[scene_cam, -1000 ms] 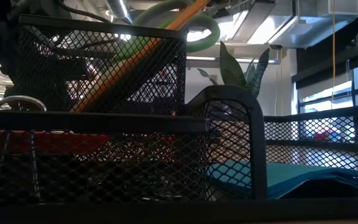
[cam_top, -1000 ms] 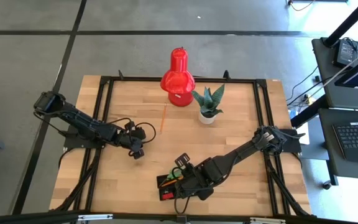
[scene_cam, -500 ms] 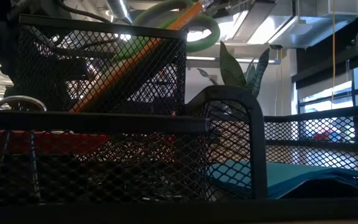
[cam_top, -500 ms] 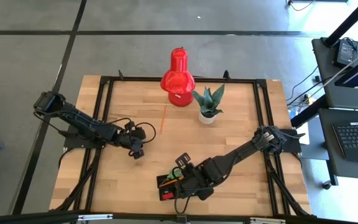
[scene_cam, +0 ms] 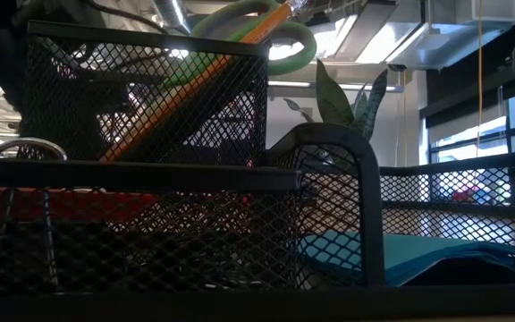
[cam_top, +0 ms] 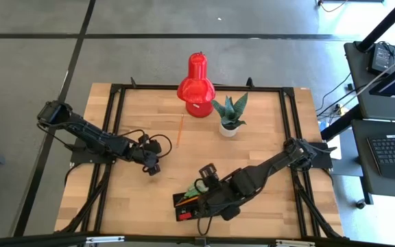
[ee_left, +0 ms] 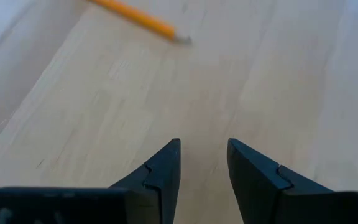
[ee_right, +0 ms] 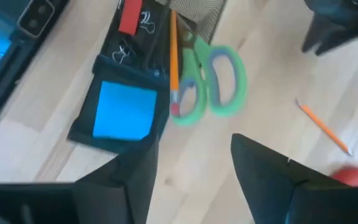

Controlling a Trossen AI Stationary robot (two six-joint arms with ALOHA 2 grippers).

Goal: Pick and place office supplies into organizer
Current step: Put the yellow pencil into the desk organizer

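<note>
The black mesh organizer (cam_top: 186, 208) stands near the table's near edge. In it show a blue note pad (ee_right: 124, 111), a red piece (ee_right: 129, 15), small clips (ee_right: 145, 20), an orange pencil (ee_right: 173, 56) and green-handled scissors (ee_right: 213, 81). The scissors' handles (scene_cam: 257, 27) stick out above the tall mesh cup (scene_cam: 141, 98), and the pencil (scene_cam: 195, 85) leans in it. My right gripper (ee_right: 194, 168) hovers open above the organizer, touching nothing. My left gripper (ee_left: 204, 155) is open, low over bare table at the left (cam_top: 151, 167). A second orange pencil (cam_top: 181, 130) lies on the table.
A big red lamp-like object (cam_top: 196, 86) and a white-potted green plant (cam_top: 230, 115) stand at the far middle of the table. A black frame (cam_top: 115, 123) runs along the table's sides. Bare wood lies between the left gripper and the organizer.
My right gripper has risen off the scissors' handles. The scissors stay standing in the organizer's cup with the pencil beside them. My left arm has kept still.
</note>
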